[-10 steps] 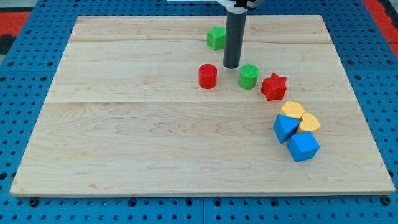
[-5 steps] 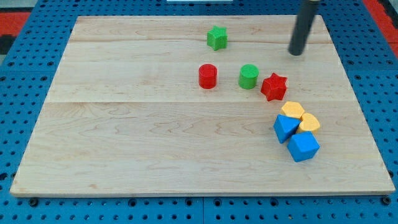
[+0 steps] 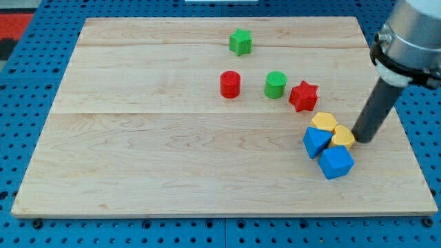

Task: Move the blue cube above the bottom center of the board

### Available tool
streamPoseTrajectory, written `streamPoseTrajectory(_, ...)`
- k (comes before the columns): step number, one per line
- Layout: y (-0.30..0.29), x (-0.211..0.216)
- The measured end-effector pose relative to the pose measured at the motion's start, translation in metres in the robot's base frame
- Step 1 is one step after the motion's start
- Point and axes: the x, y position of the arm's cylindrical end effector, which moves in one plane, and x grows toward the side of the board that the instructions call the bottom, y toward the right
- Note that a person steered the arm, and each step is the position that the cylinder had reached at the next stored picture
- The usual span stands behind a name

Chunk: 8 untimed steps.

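Observation:
The blue cube sits at the board's lower right, in a tight cluster with a blue wedge-like block on its upper left and two yellow blocks above it. My tip is down on the board just right of the right yellow block, up and to the right of the blue cube, very close to or touching the yellow block.
A red star, a green cylinder and a red cylinder stand in a row above the cluster. A green star is near the top. The wooden board lies on a blue pegboard.
My tip has moved from the top middle, between the red and green cylinders, across to the right and down to the right side of the yellow block. No block has moved.

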Motion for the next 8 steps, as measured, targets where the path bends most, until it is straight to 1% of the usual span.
streamPoseTrajectory(1, -0.012, 0.027)
streamPoseTrajectory(2, -0.111, 0.024)
streamPoseTrajectory(3, -0.107, 0.025)
streamPoseTrajectory(4, -0.033, 0.035)
streamPoseTrajectory(5, -0.063, 0.071)
streamPoseTrajectory(6, -0.124, 0.054)
streamPoseTrajectory(7, -0.162, 0.045)
streamPoseTrajectory(8, -0.153, 0.045)
